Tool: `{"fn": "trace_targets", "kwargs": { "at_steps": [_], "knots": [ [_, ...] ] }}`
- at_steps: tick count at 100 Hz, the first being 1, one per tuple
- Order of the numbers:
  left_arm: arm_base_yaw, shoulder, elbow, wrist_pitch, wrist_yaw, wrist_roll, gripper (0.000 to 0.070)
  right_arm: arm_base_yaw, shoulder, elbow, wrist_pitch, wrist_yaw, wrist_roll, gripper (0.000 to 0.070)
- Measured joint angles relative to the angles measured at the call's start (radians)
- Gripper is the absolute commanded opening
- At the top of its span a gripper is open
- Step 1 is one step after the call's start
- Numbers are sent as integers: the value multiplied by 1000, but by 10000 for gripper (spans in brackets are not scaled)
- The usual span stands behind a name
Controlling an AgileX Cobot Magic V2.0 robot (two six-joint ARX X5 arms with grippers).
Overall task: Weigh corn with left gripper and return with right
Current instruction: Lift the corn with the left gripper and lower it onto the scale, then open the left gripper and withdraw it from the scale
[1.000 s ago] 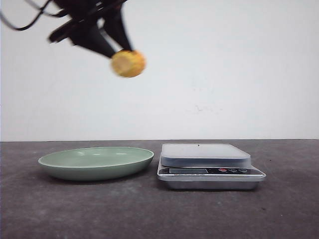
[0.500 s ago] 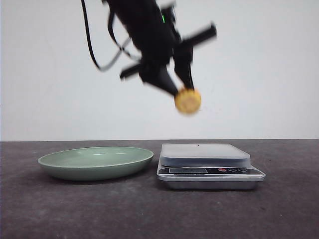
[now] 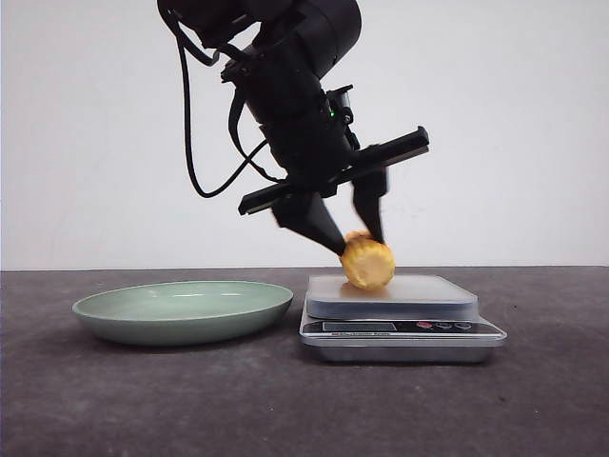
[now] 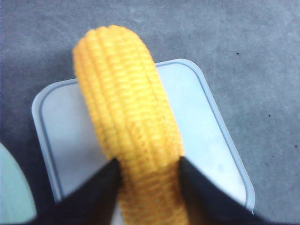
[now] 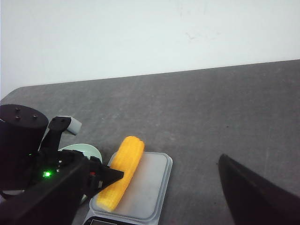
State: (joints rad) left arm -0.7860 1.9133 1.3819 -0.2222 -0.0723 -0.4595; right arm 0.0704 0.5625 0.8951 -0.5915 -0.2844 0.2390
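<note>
The corn (image 3: 367, 264) is a yellow cob piece with kernel rows. My left gripper (image 3: 357, 243) is opening around it, one black pointed finger on each side, as the left wrist view shows (image 4: 147, 161). The corn (image 4: 126, 122) lies low over the scale's white platform (image 3: 419, 295) and seems to touch its left part. The right wrist view shows the corn (image 5: 123, 171) lengthwise on the platform (image 5: 147, 187). My right gripper (image 5: 150, 157) hangs high and back from the scale, open and empty. Both fingers (image 5: 253, 197) of it show.
A pale green shallow plate (image 3: 181, 309) stands on the dark grey table left of the scale, close to it. The scale's display and buttons (image 3: 442, 327) face the front. The left arm's cable (image 3: 190, 143) hangs over the plate.
My left gripper has carried the corn from high at the upper left down and to the right, onto the scale's platform. Plate and scale have not moved.
</note>
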Motion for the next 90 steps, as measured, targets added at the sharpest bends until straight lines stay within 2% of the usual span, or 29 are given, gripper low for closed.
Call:
{"fn": "trace_targets", "kwargs": {
  "at_steps": [24, 41, 61, 76, 83, 90],
  "knots": [
    [-18, -5, 1, -18, 0, 9, 433, 0, 0, 0, -1, 0, 0, 565],
    [-30, -113, 1, -36, -21, 63, 433, 0, 0, 0, 0, 0, 0, 565],
    [-30, -410, 11, -131, -155, 182, 434, 2, 0, 0, 1, -2, 0, 565],
    [-30, -625, 11, -303, -276, 264, 433, 23, 10, 0, 16, -9, 1, 564],
    [-30, -733, 11, -368, -309, 284, 432, 40, 25, 0, 45, -29, 9, 564],
    [-30, -852, 11, -423, -344, 293, 382, 65, 57, 5, 65, -45, 26, 564]
  ]
}}
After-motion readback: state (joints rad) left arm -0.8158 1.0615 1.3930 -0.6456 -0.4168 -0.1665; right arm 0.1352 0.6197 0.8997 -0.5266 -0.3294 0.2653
